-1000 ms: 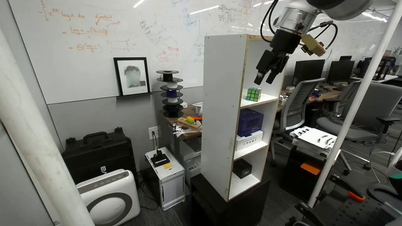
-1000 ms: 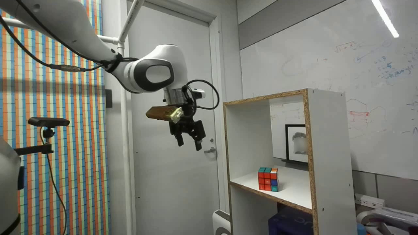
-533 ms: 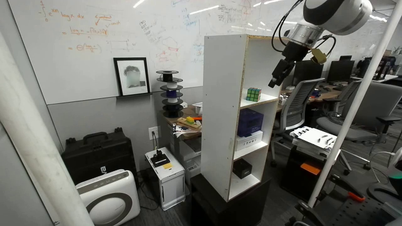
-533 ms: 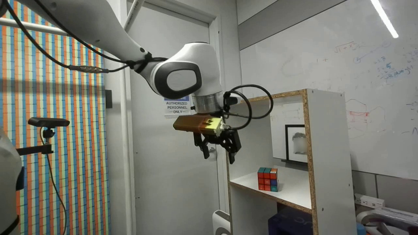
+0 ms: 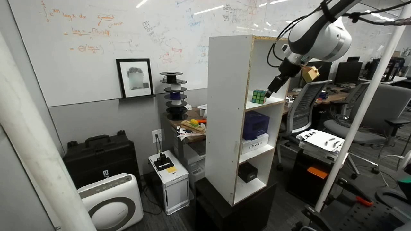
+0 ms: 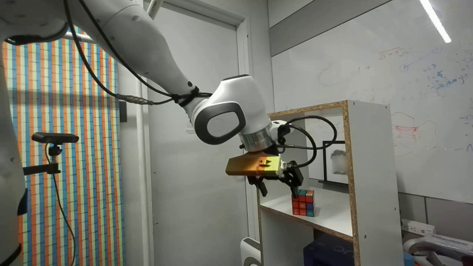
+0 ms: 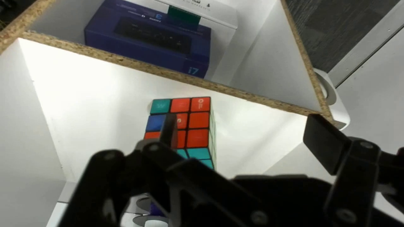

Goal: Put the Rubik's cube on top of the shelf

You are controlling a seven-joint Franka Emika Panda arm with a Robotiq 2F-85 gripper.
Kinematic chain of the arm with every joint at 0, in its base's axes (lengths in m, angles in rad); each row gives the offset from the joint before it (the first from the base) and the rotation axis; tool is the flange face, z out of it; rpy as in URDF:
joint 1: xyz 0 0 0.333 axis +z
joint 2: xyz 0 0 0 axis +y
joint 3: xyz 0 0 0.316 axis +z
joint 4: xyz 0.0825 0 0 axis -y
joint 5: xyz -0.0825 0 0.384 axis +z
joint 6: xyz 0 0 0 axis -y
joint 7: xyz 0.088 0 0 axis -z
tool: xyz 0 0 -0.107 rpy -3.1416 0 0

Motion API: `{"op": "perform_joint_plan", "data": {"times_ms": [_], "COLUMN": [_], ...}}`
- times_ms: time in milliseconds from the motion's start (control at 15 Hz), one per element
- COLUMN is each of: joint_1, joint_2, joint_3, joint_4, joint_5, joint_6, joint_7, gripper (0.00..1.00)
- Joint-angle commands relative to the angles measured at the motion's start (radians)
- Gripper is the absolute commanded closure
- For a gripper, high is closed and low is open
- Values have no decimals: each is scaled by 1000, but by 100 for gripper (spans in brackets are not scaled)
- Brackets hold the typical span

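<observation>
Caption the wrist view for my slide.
The open gripper partly hides the Rubik's cube, which sits ungrasped inside the white shelf, with a dark blue box one compartment below.

In the wrist view, we're seeing free shelf (image 7: 249, 129) at the Rubik's cube's (image 7: 194, 124) three o'clock, and at nine too.

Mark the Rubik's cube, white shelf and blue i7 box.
Rubik's cube (image 7: 199, 120): wrist view, on a red square.
White shelf (image 5: 228, 118): in an exterior view, on its outer side panel.
Blue i7 box (image 7: 153, 34): wrist view, on its dark printed panel.
</observation>
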Motion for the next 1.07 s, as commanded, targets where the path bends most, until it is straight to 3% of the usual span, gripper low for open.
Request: {"op": "perform_joint_plan", "data": {"times_ms": [0,400,800,867,1000], "joint_1": [20,-6,-19,-20,-18], "joint_2": [144,272,319,324,331], "joint_3": [0,15,25,29,33], "joint_4": [108,231,289,292,299], "joint_5": [111,136,150,159,177], "joint_6": [99,107,112,111,107], "joint_7": [-85,-109,-98,-92,-85], "gripper": [0,0,0,25,34]}}
